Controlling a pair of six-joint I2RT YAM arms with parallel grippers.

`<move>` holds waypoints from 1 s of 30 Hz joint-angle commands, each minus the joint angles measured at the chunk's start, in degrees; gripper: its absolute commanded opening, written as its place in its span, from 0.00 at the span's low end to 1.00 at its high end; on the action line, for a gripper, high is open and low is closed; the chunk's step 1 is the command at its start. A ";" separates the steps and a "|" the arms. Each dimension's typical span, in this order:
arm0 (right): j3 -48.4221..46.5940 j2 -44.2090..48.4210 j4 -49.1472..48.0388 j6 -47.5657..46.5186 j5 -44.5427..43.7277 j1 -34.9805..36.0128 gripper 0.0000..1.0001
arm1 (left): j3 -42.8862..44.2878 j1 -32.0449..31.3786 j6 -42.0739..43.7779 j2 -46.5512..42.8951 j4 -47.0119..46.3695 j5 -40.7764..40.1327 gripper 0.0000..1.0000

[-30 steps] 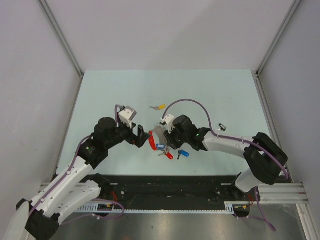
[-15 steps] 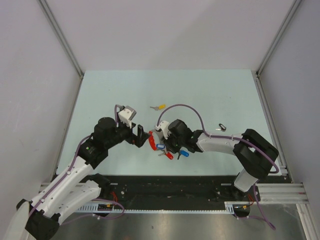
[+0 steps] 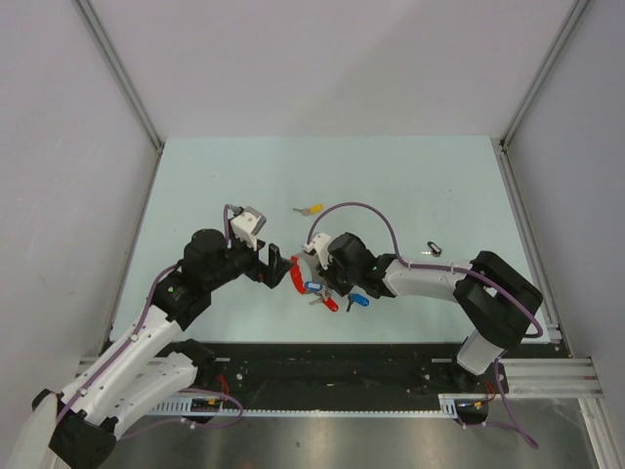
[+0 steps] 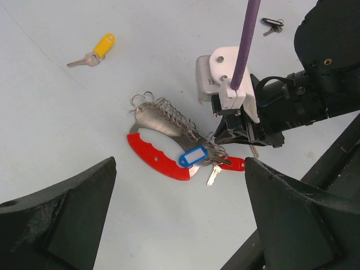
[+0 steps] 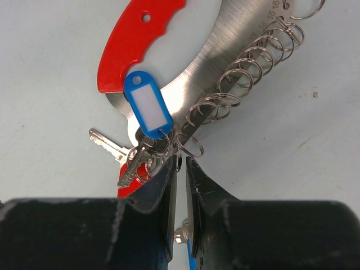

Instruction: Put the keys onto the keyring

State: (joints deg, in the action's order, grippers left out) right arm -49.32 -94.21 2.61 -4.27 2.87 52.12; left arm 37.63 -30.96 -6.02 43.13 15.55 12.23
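The keyring (image 5: 181,147) is a small silver ring at the end of a chain of silver rings (image 5: 247,67) lying on a steel plate with a red grip (image 5: 132,42). My right gripper (image 5: 180,164) is shut on this ring. A blue-tagged key (image 5: 147,111), bare silver keys (image 5: 126,163) and a red tag (image 4: 233,164) bunch at the ring. In the top view the right gripper (image 3: 315,274) sits over the bunch (image 3: 312,287). My left gripper (image 4: 180,225) is open and empty just left of it (image 3: 281,267). A yellow-capped key (image 3: 312,208) lies apart, farther back.
A blue-capped key (image 3: 356,300) lies under the right arm, beside a red-capped one (image 3: 330,303). A tiny black ring with a key (image 3: 434,247) lies at the right. The black base rail (image 3: 322,366) runs along the near edge. Grey walls enclose the table.
My right gripper has come down and closed at the key bunch, and its arm has swung with it. The left arm and the loose keys have not moved.
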 commanded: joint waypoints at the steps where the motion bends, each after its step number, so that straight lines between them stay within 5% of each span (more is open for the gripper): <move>1: -2.10 -0.71 -3.67 -0.91 0.55 -0.09 0.16 | 0.52 0.55 -0.04 -0.33 -1.31 0.95 1.00; 30: 2.91 -0.10 -5.95 1.72 0.03 0.00 0.18 | 0.25 0.55 -0.13 -0.60 -1.66 1.92 1.00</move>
State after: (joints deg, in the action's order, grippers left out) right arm -47.20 -95.48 -0.82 -3.36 3.64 52.03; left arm 37.63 -30.94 -6.04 43.13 15.53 12.75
